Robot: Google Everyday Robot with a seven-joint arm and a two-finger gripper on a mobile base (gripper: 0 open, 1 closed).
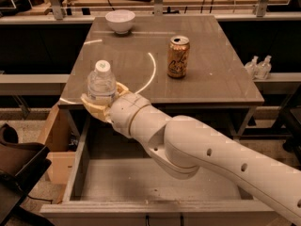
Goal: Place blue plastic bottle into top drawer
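The blue plastic bottle (pixel 101 84), clear with a white cap, stands upright at the front left edge of the grey table (pixel 221 79). My gripper (pixel 101 103) is partly open around its lower body, with tan fingers (pixel 92 107) around it. The white arm reaches in from the lower right. The top drawer (pixel 155 182) is pulled open below the table's front edge; its grey inside holds nothing that I can see. The bottle is above the drawer's back left corner.
A gold soda can (pixel 178 56) stands mid-table and a white bowl (pixel 120 21) at the back. Two small bottles (pixel 258 67) sit on a shelf to the right. A cardboard box (pixel 54 145) and a dark chair (pixel 19 168) stand left of the drawer.
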